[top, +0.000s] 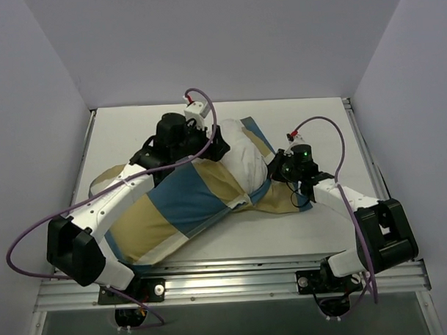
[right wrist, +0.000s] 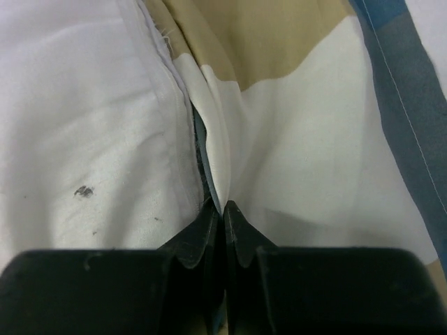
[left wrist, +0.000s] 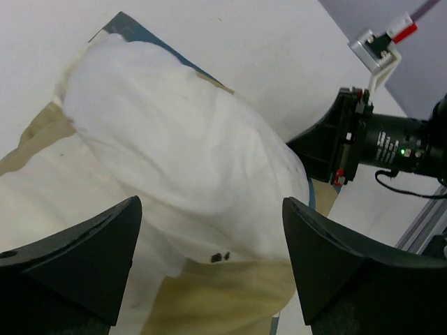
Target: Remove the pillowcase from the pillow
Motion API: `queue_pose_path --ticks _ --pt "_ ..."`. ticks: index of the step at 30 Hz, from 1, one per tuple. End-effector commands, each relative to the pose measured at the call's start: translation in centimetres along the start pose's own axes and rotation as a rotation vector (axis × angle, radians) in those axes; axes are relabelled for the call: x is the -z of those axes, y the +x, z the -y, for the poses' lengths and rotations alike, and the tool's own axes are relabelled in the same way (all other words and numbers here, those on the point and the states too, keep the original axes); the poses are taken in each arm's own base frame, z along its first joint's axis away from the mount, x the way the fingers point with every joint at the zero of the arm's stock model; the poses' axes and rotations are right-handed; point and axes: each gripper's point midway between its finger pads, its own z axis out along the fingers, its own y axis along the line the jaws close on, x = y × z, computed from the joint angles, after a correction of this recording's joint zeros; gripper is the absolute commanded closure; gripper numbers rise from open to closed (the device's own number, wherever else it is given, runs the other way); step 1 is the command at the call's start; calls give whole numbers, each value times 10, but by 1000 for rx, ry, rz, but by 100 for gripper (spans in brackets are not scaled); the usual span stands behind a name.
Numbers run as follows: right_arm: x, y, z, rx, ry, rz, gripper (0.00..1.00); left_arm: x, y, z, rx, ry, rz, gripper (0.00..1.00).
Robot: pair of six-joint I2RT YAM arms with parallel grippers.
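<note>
Top view, pillowcase [top: 177, 206]: thin fabric in blue, tan and cream blocks; lay wrinkled across the table [top: 126, 119], its far end bunched round the cushion.
Top view, pillow [top: 245, 161]: plump, plain white, soft-creased; its far-right part stood bare of the cover.
Top view, left gripper [top: 219, 144]: arm reached diagonally from the near-left base over the cover, wrist bent down at the pillow's left side.
Top view, right gripper [top: 276, 169]: arm folded, forearm low over the table, claw at the pillow's right side.
Left wrist view, fingers [left wrist: 91, 258]: dark, wedge-shaped, spread wide and gripping nothing; the white pillow lay below and between them. Contact could not be determined.
Left wrist view, dark speck [left wrist: 220, 257]: small mark on the white fabric, near the tan cover edge.
Right wrist view, fingers [right wrist: 208, 230]: pressed together, pinching a cream fold of the pillowcase; the pillow's stitched seam lay just left.
</note>
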Motion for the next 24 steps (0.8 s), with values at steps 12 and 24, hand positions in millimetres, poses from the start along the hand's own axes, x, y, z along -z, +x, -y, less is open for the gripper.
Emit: queue_pose_path --ticks 12,24 --pt "-5 -31 -36 86 -49 36 100 -60 15 101 -691 162 -59 3" --pt "-2 -32 -38 96 -46 41 100 -99 116 60 -684 149 -316 4"
